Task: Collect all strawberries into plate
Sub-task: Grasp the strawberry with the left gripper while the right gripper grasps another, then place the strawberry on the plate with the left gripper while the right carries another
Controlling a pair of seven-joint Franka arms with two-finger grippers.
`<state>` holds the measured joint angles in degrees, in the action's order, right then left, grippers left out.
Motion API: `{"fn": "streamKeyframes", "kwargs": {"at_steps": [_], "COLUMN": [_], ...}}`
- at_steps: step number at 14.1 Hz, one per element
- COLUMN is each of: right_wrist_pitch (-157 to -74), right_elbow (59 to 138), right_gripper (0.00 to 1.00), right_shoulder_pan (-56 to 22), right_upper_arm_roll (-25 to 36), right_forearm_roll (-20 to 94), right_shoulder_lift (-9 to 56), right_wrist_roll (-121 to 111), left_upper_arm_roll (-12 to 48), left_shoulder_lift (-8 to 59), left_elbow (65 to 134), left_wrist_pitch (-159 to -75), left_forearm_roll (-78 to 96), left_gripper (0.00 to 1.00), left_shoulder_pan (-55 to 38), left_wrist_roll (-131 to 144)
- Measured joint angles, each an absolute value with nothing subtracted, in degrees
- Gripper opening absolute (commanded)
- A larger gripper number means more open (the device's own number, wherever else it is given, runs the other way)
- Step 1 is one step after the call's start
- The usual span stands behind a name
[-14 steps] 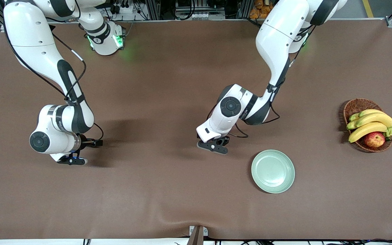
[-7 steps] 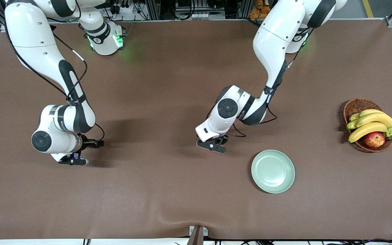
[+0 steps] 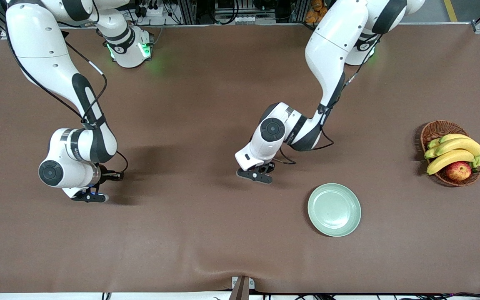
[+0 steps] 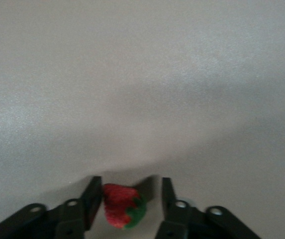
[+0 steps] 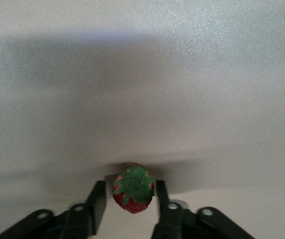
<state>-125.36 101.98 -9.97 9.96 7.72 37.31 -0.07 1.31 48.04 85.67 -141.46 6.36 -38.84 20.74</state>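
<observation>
My table (image 3: 190, 233) is plain brown. The plate (image 3: 334, 209) is pale mint green. Each black claw of mine frames a red strawberry (image 4: 121, 205) with a green top (image 5: 133, 190).

High front camera faces both arms; each wrist camera looks closely down at the table (image 3: 206, 233).

the plate (image 3: 334, 210) lies nearer the front camera than the basket (image 3: 439, 130), which stands toward the left arm's table (image 3: 206, 233) end.
</observation>
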Motion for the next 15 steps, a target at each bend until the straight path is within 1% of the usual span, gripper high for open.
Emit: {"fn": "streamKeyframes", "kwargs": {"at_steps": [1, 4, 6, 9, 12, 15], "right_wrist_pitch": [-125.4, -125.4, -125.5, -125.3, -120.5, -115.5], "right_elbow": [102.0, 101.9, 101.7, 101.3, 99.7, 96.9], "right_gripper": [0.00, 0.00, 0.00, 0.00, 0.00, 0.00], "right_shoulder_pan": [-10.0, -10.0, -10.0, -10.0, -10.0, -10.3], "right_upper_arm_roll": [10.0, 10.0, 10.0, 10.0, 10.0, 9.7], "right_forearm_roll": [7.7, 7.7, 7.7, 7.7, 7.7, 7.7], "right_shoulder_lift": [37.3, 37.2, 36.7, 34.3, 31.2, 27.8], "right_wrist_roll": [-0.1, -0.7, -2.8, -5.6, -8.1, -9.0], "left_upper_arm_roll": [1.3, 1.2, 1.1, 0.6, -0.8, -1.2], "left_shoulder_lift": [48.0, 48.0, 48.0, 47.7, 44.3, 39.3], "left_elbow": [85.7, 85.7, 85.6, 85.2, 84.0, 84.0], "left_wrist_pitch": [-141.5, -141.5, -141.5, -140.1, -133.2, -127.5], "left_forearm_roll": [6.4, 6.4, 6.4, 6.3, 6.2, 5.7], "left_gripper": [0.35, 0.04, 0.04, 0.04, 0.05, 0.05], "left_shoulder_pan": [-38.8, -38.8, -38.8, -38.6, -36.8, -31.1], "left_wrist_roll": [20.7, 20.7, 20.7, 20.7, 20.7, 16.4]}}
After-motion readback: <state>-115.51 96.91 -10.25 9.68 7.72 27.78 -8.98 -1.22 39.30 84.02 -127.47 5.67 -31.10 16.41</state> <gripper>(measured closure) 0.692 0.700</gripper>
